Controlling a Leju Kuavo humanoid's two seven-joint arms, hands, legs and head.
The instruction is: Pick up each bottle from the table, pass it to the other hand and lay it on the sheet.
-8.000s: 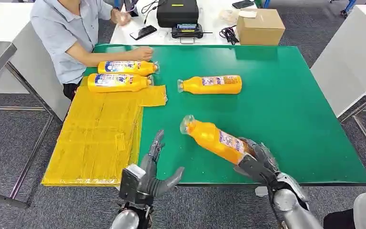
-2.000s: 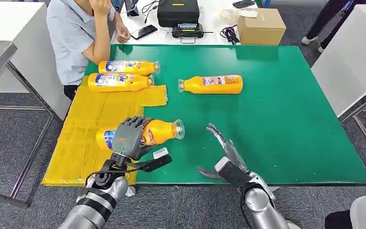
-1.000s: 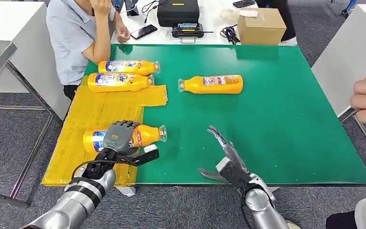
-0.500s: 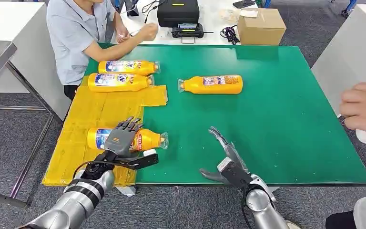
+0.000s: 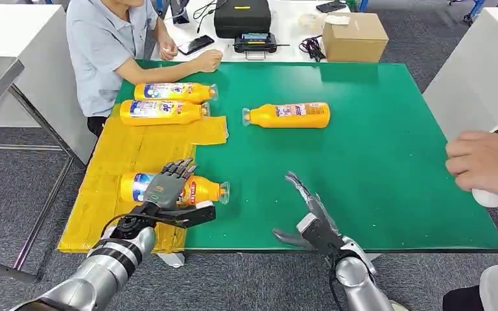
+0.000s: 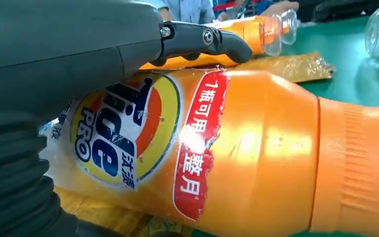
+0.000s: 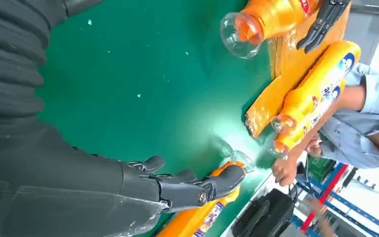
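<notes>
Resting across the yellow crinkled plastic sheet [image 5: 130, 162], the orange plastic detergent bottle [image 5: 201, 190] lies under the left hand [image 5: 163, 189], whose fingers [image 5: 180, 169] drape it loosely. Its neck overhangs the green surface [image 5: 363, 149], so it may roll off. The right hand [image 5: 311, 217] hovers spread, holding nothing.

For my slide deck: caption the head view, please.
Left hand rests on a bottle lying on the yellow sheet.
</notes>
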